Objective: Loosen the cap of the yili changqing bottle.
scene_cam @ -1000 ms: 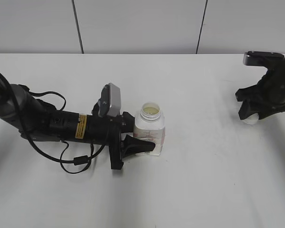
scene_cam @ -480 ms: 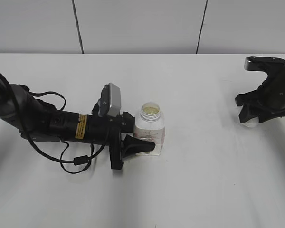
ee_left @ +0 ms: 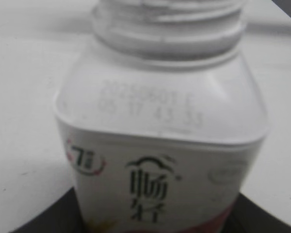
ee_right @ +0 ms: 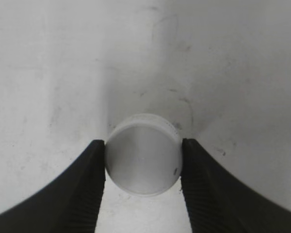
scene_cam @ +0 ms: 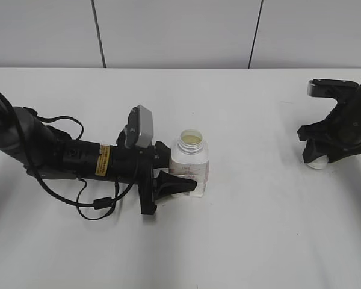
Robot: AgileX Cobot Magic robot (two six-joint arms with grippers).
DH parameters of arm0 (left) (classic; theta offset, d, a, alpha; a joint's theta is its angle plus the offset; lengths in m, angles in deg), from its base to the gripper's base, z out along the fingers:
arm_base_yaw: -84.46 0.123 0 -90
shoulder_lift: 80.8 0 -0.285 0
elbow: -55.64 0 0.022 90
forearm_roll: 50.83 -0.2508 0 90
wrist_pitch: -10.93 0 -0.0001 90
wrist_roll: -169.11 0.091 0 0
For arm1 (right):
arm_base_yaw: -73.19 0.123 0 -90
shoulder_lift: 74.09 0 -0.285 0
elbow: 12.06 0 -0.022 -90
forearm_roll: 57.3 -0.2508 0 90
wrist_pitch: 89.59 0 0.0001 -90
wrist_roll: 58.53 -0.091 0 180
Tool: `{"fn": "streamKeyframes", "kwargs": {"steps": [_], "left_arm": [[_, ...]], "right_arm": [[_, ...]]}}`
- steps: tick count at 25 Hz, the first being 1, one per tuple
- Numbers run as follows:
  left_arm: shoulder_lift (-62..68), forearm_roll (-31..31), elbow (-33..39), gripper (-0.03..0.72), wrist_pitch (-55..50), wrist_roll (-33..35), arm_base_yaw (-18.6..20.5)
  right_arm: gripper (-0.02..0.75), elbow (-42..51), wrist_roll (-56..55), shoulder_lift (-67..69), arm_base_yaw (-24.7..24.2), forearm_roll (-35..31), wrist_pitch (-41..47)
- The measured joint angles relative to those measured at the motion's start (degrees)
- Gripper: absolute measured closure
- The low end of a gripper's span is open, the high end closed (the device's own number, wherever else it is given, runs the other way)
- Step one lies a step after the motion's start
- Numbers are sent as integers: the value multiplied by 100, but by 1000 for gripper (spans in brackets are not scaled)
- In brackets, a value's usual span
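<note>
**Cap off and held at the desk's right side; bottle stands open in the left hand**

Nearest the exterior camera, the left hand (scene_cam: 175, 183) lies low along the white desk (scene_cam: 246, 241), its dark arm stretching in from the left edge with a looped black cable (scene_cam: 96, 201) beneath it. Its two black fingers (scene_cam: 171, 182) are pressed against the lower body of the yili changqing bottle (scene_cam: 189, 164), pinching it from both sides. The bottle stands upright near the middle of the desk, its threaded neck bare and its mouth open, with pale contents showing inside. In the left wrist view the bottle (ee_left: 160, 145) fills the frame: a printed date code on the sloped shoulder, dark Chinese characters and a small round logo on the label, pink print at the bottom.

Farther back and well apart from the bottle, at the right side of the desk, the right hand (scene_cam: 320, 158) points downward. Its fingers (ee_right: 85, 187) pinch the cap (ee_right: 143, 154), one on each side of the rim. The cap (scene_cam: 316, 160) is white, round and flat-topped, low over the desk; whether it touches the surface cannot be told.

Beyond the desk rises a pale panelled wall (scene_cam: 180, 33) with dark vertical seams.
</note>
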Motion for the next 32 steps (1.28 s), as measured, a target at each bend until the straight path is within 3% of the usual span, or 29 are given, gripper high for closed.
{"fn": "streamKeyframes", "kwargs": {"steps": [2, 7, 16, 24, 32], "left_arm": [[0, 4, 0, 339, 0, 0, 0], [0, 15, 0, 339, -5, 0, 0], [0, 21, 0, 339, 136, 0, 0], [0, 68, 0, 150, 620, 0, 0], [-93, 68, 0, 123, 676, 0, 0]], "right_arm": [[328, 0, 0, 0, 0, 0, 0], [173, -29, -5, 0, 0, 0, 128], [184, -481, -121, -2, 0, -35, 631], [184, -692, -133, -131, 0, -193, 826], [184, -1051, -132, -154, 0, -208, 1342]]}}
